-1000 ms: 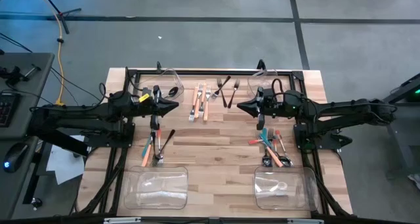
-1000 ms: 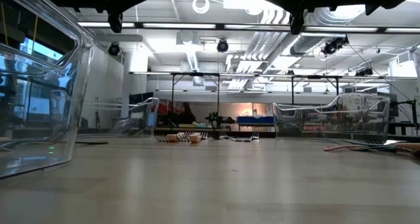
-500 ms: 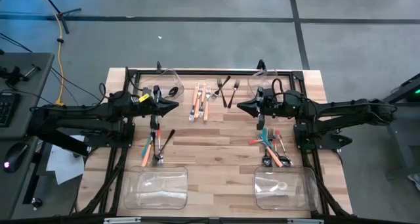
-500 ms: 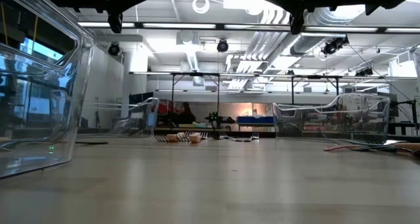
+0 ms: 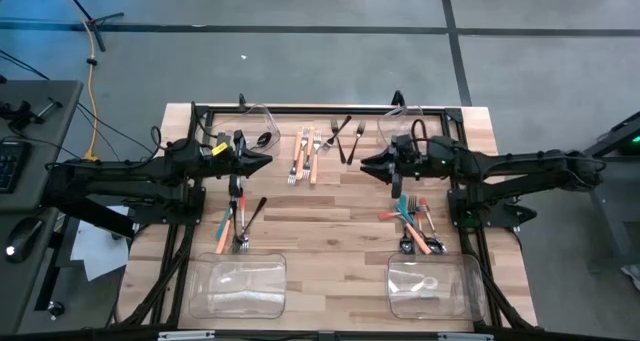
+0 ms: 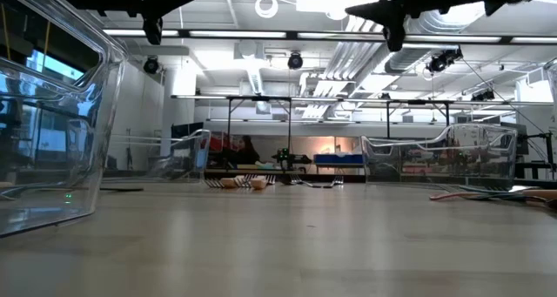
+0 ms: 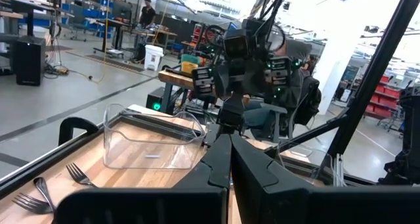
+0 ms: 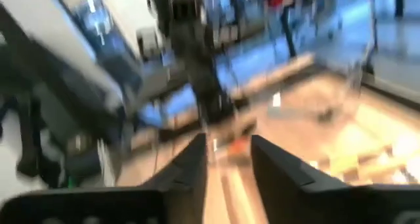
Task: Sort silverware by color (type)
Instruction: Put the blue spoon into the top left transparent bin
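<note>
The right gripper [image 5: 366, 165] has just parted its fingers (a clear gap shows between them in its wrist view) and shifted slightly, holding nothing; it looks like the start of a reach for a first piece. The left gripper [image 5: 266, 162] waits clenched and empty. Orange-handled forks [image 5: 303, 156] lie between the two grippers, black forks [image 5: 346, 136] just beyond the right one, and a mixed heap [image 5: 413, 224] sits below it, beside its arm
</note>
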